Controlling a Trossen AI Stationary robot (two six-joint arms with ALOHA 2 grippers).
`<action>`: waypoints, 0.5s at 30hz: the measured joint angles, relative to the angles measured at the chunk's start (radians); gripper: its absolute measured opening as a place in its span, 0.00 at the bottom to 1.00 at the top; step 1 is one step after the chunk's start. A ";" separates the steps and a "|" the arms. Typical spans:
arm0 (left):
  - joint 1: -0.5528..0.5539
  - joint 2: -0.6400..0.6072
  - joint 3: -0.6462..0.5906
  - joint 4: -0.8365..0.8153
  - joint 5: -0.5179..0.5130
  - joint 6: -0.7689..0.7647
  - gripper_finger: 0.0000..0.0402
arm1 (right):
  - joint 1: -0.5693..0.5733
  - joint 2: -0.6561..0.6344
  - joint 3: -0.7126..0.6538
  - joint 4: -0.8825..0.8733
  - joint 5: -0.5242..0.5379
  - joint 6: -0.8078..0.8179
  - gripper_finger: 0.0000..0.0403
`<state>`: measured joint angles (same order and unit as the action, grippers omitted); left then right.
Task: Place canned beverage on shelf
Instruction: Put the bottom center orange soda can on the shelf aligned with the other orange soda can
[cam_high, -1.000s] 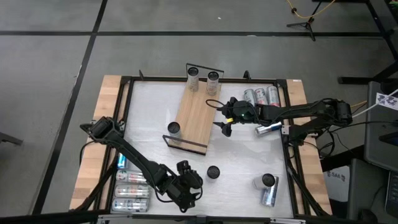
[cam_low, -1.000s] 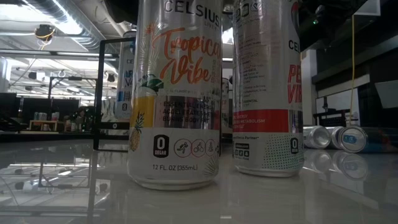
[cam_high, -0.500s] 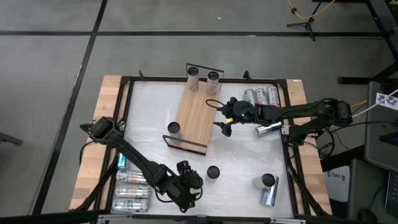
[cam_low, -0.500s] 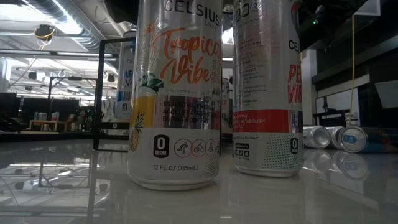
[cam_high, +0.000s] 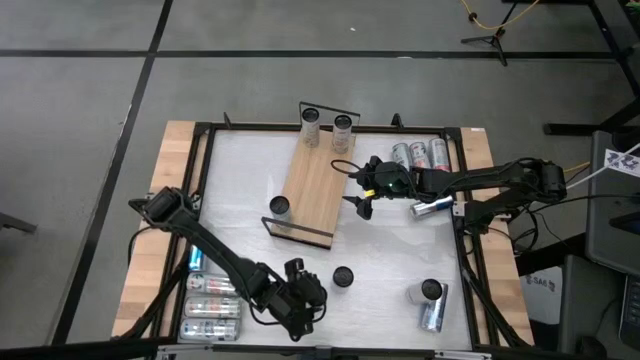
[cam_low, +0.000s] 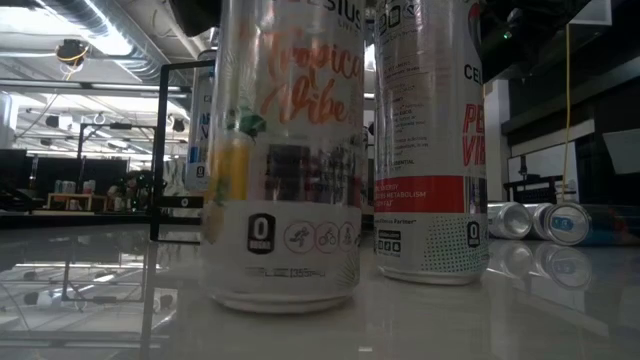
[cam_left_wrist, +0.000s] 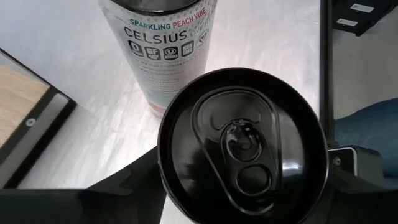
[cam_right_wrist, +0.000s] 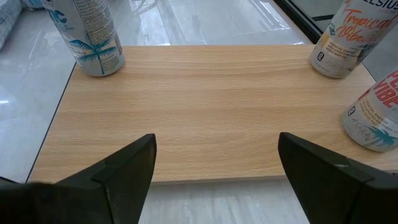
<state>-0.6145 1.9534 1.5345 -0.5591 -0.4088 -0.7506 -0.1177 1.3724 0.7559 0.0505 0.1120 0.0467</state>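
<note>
Canned beverage (cam_left_wrist: 242, 143), upright on the white tabletop (cam_high: 390, 250) at its near edge, well apart from the shelf (cam_high: 315, 180); seen from above its dark lid with pull-tab unopened, and in the low view its orange-lettered side (cam_low: 285, 150) is blurred. The left gripper (cam_left_wrist: 242, 186) has a dark finger closed in against each side of this can, below the rim. Just beyond it stands a second can (cam_left_wrist: 163, 50) with peach lettering, also on the tabletop. The shelf, a light-wood board with a black wire rail (cam_high: 330, 108) at each short end, lies aslant mid-table and carries three upright cans: two (cam_high: 311, 122) (cam_high: 343, 127) side by side at the far end, one (cam_high: 279, 207) at the near end; the board between them is bare. The right gripper (cam_high: 358, 203) hangs beside the shelf's long edge, fingers (cam_right_wrist: 127, 171) spread wide and holding nothing. Other cans lie on their sides: three (cam_high: 418, 155) at the far right, several (cam_high: 212, 300) at the near left.
</note>
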 joint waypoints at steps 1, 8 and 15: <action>0.002 -0.002 0.000 0.000 0.016 0.000 0.58 | 0.000 0.000 0.000 0.000 0.000 0.000 0.83; 0.018 -0.045 0.000 -0.022 0.118 0.000 0.59 | 0.000 0.000 0.000 0.000 0.000 0.000 0.83; 0.039 -0.144 0.000 -0.030 0.139 0.065 0.59 | 0.000 0.000 0.000 0.000 0.000 0.000 0.83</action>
<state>-0.5750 1.8095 1.5345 -0.5896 -0.2695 -0.6855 -0.1177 1.3724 0.7559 0.0509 0.1116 0.0467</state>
